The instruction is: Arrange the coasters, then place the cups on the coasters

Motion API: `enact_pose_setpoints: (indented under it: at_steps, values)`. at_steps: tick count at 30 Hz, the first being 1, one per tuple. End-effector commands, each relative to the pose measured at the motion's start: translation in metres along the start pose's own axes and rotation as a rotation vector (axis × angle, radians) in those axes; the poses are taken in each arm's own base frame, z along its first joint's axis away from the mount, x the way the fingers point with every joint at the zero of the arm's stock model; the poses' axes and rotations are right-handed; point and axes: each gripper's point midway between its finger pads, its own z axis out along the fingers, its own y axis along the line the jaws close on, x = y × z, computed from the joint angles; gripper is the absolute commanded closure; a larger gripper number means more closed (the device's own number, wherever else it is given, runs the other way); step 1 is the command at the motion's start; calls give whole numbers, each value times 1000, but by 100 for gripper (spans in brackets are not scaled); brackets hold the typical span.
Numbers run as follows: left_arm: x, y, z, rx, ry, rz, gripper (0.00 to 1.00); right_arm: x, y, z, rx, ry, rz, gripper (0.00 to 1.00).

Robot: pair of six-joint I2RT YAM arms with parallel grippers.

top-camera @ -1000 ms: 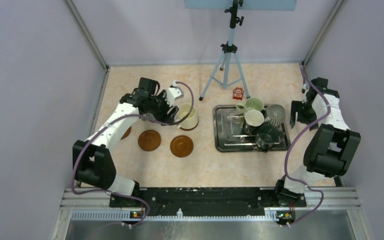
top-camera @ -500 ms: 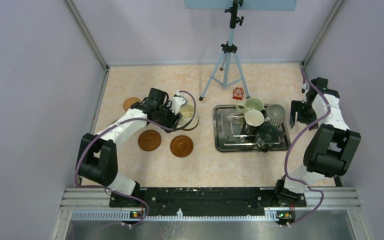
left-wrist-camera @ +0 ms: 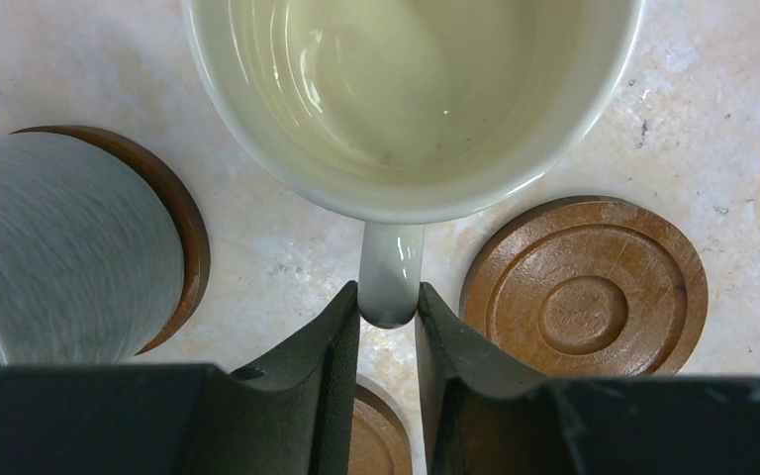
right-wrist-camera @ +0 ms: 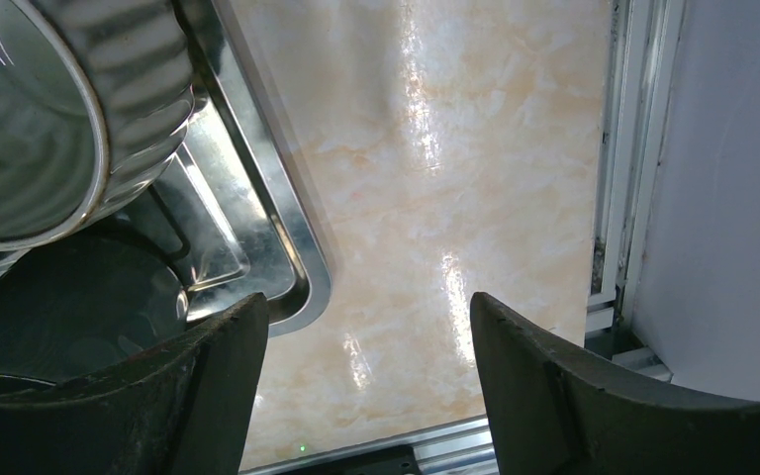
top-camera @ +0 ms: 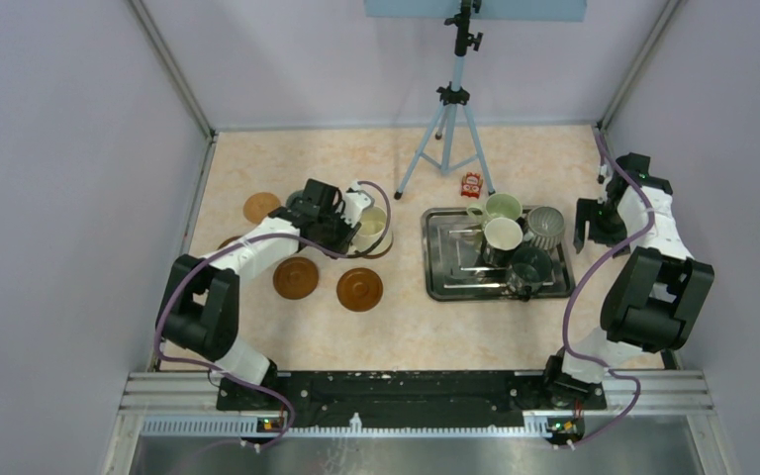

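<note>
Bare table (top-camera: 406, 327) is left open along the near edge. The tray (top-camera: 445, 282) is set right of centre. The cream mug (left-wrist-camera: 406, 99) is stood just left of it, its handle pinched by the left gripper (left-wrist-camera: 388, 297). The coasters (left-wrist-camera: 586, 297) are seen close beside it. The right gripper (right-wrist-camera: 364, 317) is held spread and empty beside a tray corner.

**A robot test cell in a laboratory**

Plain lilac panels (top-camera: 69, 148) held in metal frame posts (top-camera: 171, 69) close the marble-patterned table (top-camera: 406, 327) on three sides. The left arm (top-camera: 257, 244) and the right arm (top-camera: 658, 297), with loose cables, are bolted to a black rail (top-camera: 406, 388) at its near edge. A tripod (top-camera: 452, 96) at the far edge carries a blue board (top-camera: 475, 8).
</note>
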Motion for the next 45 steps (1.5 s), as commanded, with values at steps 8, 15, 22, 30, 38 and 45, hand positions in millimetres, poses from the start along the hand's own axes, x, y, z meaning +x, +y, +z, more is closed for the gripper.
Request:
enact_pose_setpoints:
  at_steps: [8,15,22,30,38,45]
  values:
    - [-13,10,-4,-63,-51,-20,75,-6,-6,-9,21,-48,13,26]
    - [-18,7,-10,-51,-54,-11,65,-7,-6,-8,20,-48,9,26]
    - [-31,4,-27,-27,-47,-20,29,-10,-4,-10,9,-53,1,26]
    - [-96,6,-79,-22,-206,74,1,-22,5,-21,-69,-87,-58,20]
    - [-161,-28,-107,189,-413,129,1,-47,18,-49,-155,-230,-103,8]
    - [-167,-89,-40,280,-244,148,1,-49,34,-53,-251,-208,-97,8]
